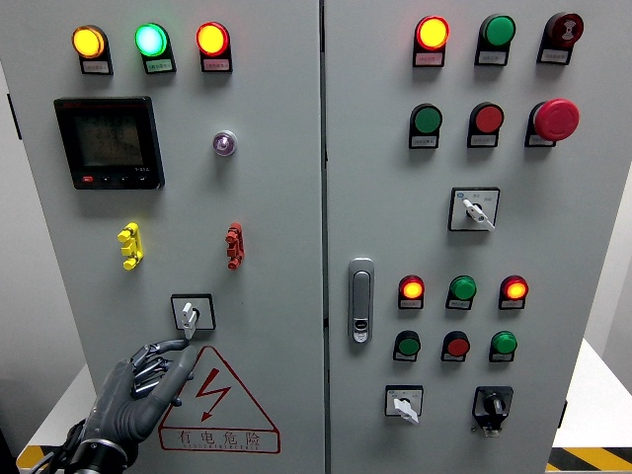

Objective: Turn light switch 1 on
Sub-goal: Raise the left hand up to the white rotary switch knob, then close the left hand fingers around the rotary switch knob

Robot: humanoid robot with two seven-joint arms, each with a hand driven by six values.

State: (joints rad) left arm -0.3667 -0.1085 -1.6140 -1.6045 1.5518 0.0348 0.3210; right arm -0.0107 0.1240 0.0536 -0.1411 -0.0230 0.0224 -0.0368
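A small rotary switch [191, 314] with a white lever knob sits on the left cabinet door, just above a red warning triangle [217, 403]. My left hand [163, 363] comes up from the lower left, dark and metallic, and is held out in front of the door just below and left of the switch. Its fingers [148, 373] are loosely bent and hold nothing. The topmost fingertip [182, 345] ends at the lower end of the knob. My right hand does not show.
The left door carries three lit lamps [150, 40], a meter display [109, 142], a yellow toggle [129, 245] and a red toggle [234, 245]. A door handle [361, 299], lamps, push buttons, a red emergency button [556, 118] and rotary switches [404, 403] are on the right door.
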